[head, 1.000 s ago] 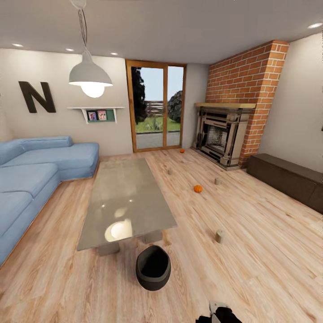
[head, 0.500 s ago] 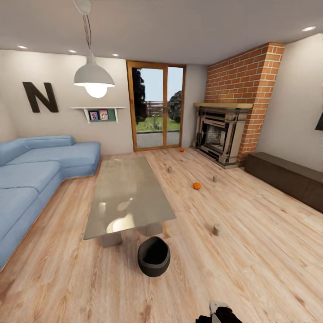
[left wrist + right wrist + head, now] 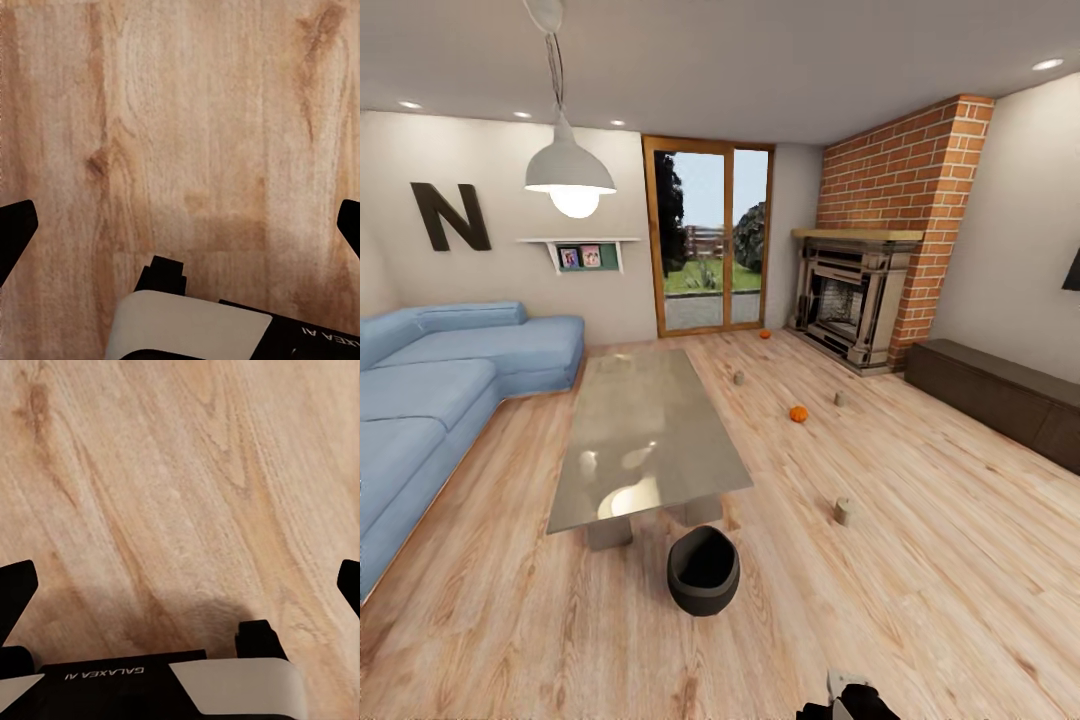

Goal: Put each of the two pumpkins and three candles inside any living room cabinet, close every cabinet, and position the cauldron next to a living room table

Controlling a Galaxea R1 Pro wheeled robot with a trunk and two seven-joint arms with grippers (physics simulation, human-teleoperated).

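The nearest candle (image 3: 845,512), right of the glass coffee table (image 3: 645,435), looks light and rigid, best pinched across its sides; both grippers hang spread, empty.

**Legible markings in the scene**

A large dark letter "N" (image 3: 451,215) is mounted on the pale wall above the blue sofa (image 3: 430,380), beside a small wall shelf. In the left wrist view, the black gripper housing (image 3: 300,337) carries white lettering, upside down and cut by the frame edge, reading "…XEA AI". In the right wrist view, the corresponding housing (image 3: 112,675) shows the inverted brand "GALAXEA AI".
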